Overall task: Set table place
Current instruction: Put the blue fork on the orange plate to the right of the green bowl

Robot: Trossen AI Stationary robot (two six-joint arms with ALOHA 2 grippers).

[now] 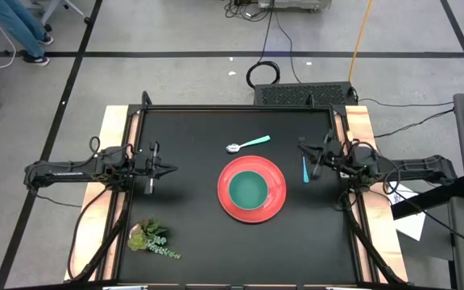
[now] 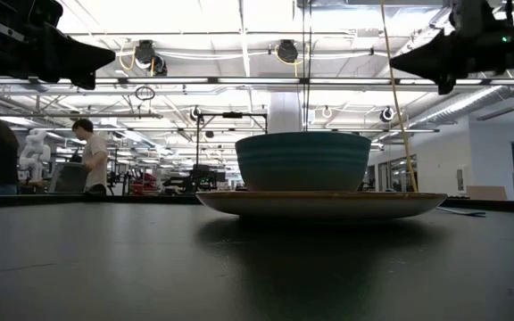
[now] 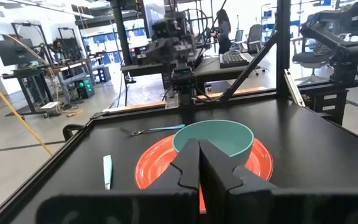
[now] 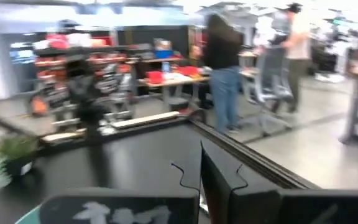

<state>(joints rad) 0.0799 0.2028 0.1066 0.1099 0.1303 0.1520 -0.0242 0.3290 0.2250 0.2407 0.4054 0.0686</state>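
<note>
The red plate (image 1: 274, 201) lies at the table's middle with the teal bowl (image 1: 249, 189) standing in it; both also show in the left wrist view, the plate (image 3: 151, 168) and the bowl (image 3: 219, 137). The teal-handled spoon (image 1: 248, 144) lies flat beyond the plate, toward the far edge. The blue-handled fork (image 1: 304, 170) lies flat to the right of the plate. My left gripper (image 1: 172, 169) is shut and empty, raised left of the plate. My right gripper (image 1: 302, 147) is shut and empty, raised above the table near the fork's far end.
A leafy green plant sprig (image 1: 153, 238) lies near the table's front left corner. Pale wooden strips (image 1: 113, 145) run along the left and right sides. The black top (image 1: 192, 137) is bare between my left gripper and the plate. People stand in the room beyond.
</note>
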